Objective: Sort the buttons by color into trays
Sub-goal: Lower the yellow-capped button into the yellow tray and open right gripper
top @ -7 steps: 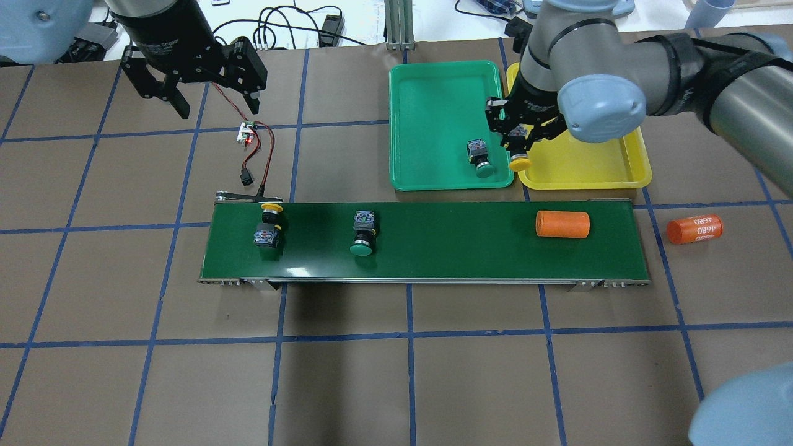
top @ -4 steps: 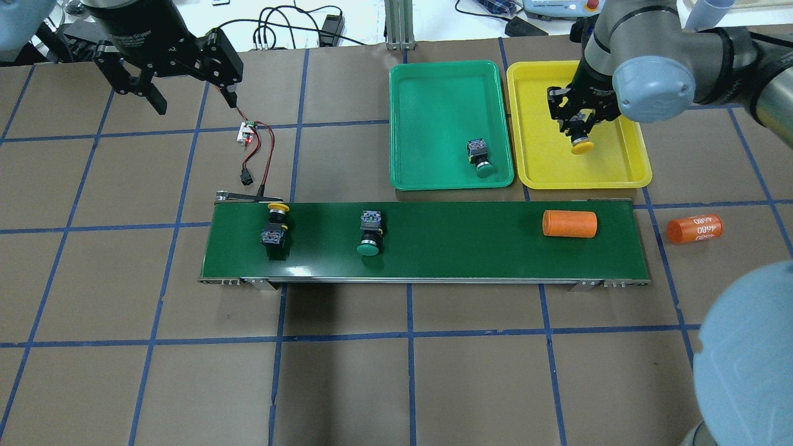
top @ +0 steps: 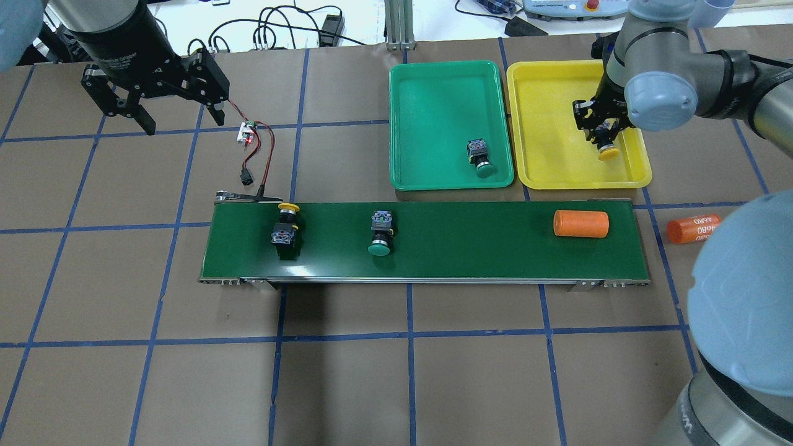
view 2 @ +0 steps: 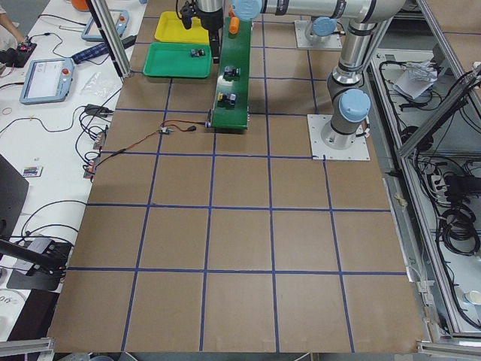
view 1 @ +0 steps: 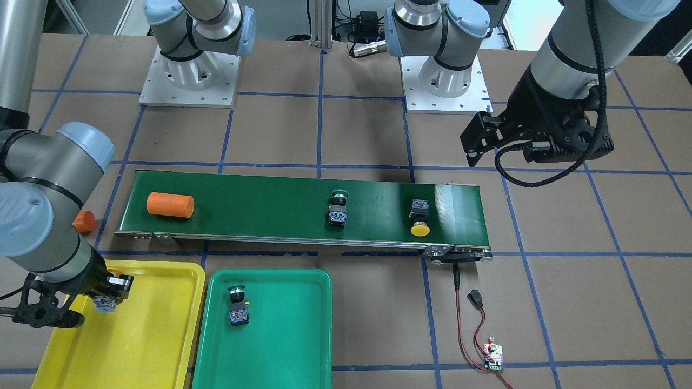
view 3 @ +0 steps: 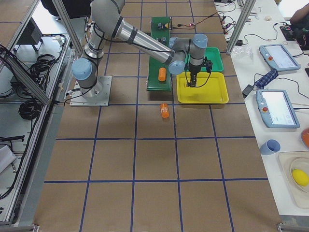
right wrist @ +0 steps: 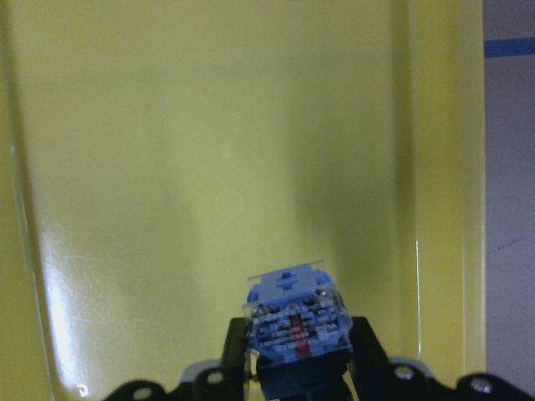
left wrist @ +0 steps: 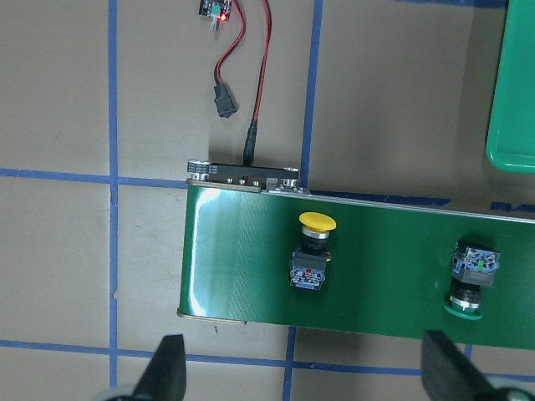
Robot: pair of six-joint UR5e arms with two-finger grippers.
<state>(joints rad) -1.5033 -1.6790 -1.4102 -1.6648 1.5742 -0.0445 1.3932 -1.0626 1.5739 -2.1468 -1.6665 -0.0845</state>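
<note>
Right gripper [top: 603,135] is holding the held yellow button [top: 607,148] over the right part of the yellow tray [top: 551,124], near its right wall, so the release step appears to be coming up. Whether the cap is touching the tray floor cannot be told. The main risk is lying in the release: the round cap is pointing sideways and slightly tilted, so a drop from height is likely to be sending the part rolling or bouncing toward the nearby rim. A finger dragging the blocky body during opening could also be tipping it out of place. In the right wrist view the jaws are standing narrow, clamped on both sides of the dark body, with the blue terminal face toward the camera. Left gripper [top: 179,114] is hanging spread wide and empty beyond the left end of the conveyor belt [top: 471,248]. On that belt the second yellow button [top: 286,226] and a green button [top: 380,236] are waiting, well apart from an orange cylinder [top: 581,223]. Another green button, the sorted green button [top: 480,158], is lying in the green tray [top: 433,99].
</note>
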